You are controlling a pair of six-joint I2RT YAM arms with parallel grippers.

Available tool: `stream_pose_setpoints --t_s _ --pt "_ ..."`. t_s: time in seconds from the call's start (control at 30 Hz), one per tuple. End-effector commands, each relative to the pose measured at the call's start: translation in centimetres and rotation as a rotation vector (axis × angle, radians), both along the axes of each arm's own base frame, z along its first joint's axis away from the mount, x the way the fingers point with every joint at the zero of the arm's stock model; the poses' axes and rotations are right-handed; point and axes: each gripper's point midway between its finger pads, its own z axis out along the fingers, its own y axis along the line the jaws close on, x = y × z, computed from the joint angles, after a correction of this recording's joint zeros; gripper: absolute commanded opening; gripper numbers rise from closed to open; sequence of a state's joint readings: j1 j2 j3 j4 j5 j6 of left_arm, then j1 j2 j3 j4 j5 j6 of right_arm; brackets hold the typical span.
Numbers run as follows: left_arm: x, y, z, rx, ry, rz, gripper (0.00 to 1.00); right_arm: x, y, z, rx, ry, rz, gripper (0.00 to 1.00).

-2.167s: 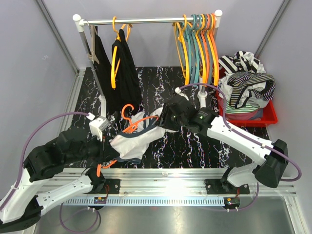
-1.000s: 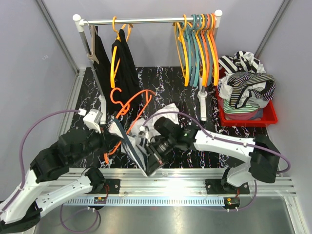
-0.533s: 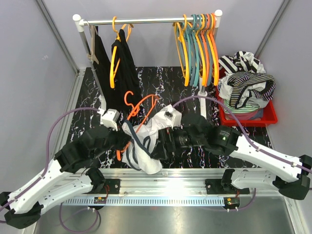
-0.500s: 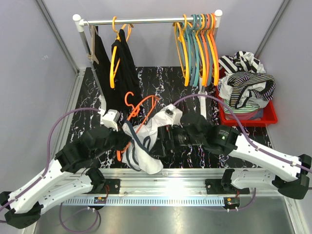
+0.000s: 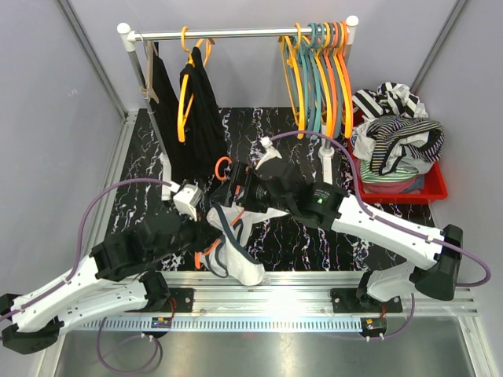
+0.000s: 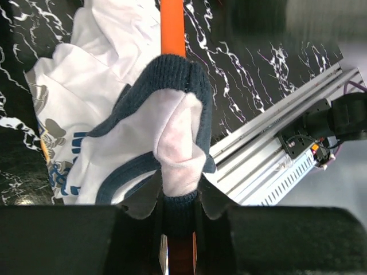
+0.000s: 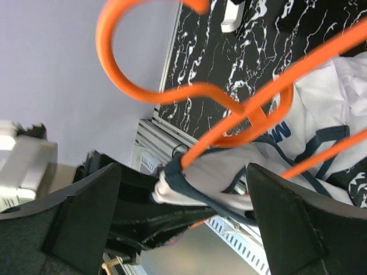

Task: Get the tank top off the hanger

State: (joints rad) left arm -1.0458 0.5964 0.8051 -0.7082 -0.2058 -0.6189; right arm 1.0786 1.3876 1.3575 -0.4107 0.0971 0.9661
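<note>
The orange hanger [image 5: 222, 167] stands tilted over the black marble table, its hook up at the back. The white tank top [image 5: 238, 255] with navy trim hangs crumpled from its lower end. My left gripper [image 5: 201, 233] is shut on the hanger bar [image 6: 172, 28], with a navy-edged strap [image 6: 178, 123] of the tank top folded over the bar and pinched in the jaws. My right gripper [image 5: 236, 191] is open beside the hanger's neck, holding nothing. In the right wrist view the hanger [image 7: 150, 90] and the tank top [image 7: 246, 166] lie beyond its spread fingers [image 7: 86, 217].
A clothes rail [image 5: 236, 34] at the back carries black garments [image 5: 196, 118] on the left and several bare hangers [image 5: 318, 75] on the right. Its white posts [image 5: 326, 161] stand on the table. A red bin [image 5: 428, 188] of striped clothes sits at the right.
My right gripper opened, let go of the tank top and drew back from the front edge toward the hanger's hook. The left arm shifted the hanger rightward; the top now dangles from it.
</note>
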Motion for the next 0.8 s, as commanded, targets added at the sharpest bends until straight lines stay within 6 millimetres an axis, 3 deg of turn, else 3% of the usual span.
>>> stream_pose_setpoints --t_s 0.0,0.03,0.17,0.2,0.27,0.3,0.37,0.6,0.77 --pt "0.4 -0.9 2.0 -0.094 -0.041 0.026 0.0 2.0 0.6 3.1 0.084 -0.002 -0.086 0.94" --pt "0.5 -0.8 2.1 -0.095 -0.046 0.034 0.0 2.2 0.7 2.5 0.065 0.015 -0.095 0.94" --pt "0.5 -1.4 3.5 -0.123 -0.07 0.025 0.0 2.8 0.9 0.9 0.048 0.071 -0.154 0.76" --pt "0.5 -1.5 3.7 -0.124 -0.074 0.022 0.0 3.0 1.0 0.4 0.047 0.085 -0.164 0.65" --pt "0.5 -1.9 4.1 -0.123 -0.08 0.01 0.0 3.1 1.6 -0.3 0.045 0.102 -0.16 0.61" --pt "0.5 -2.1 4.4 -0.129 -0.086 0.009 0.0 3.1 1.9 -0.2 0.045 0.099 -0.15 0.52" --pt "0.4 -2.4 4.7 -0.132 -0.09 0.002 0.0 3.2 2.2 -0.7 0.041 0.118 -0.151 0.46" --pt "0.9 -1.2 5.1 -0.131 -0.115 0.057 0.0 2.4 1.8 -1.1 0.039 0.163 -0.138 0.54" --pt "0.7 -1.1 4.8 -0.129 -0.109 0.052 0.0 2.7 0.7 -2.1 0.027 0.164 -0.183 0.53"
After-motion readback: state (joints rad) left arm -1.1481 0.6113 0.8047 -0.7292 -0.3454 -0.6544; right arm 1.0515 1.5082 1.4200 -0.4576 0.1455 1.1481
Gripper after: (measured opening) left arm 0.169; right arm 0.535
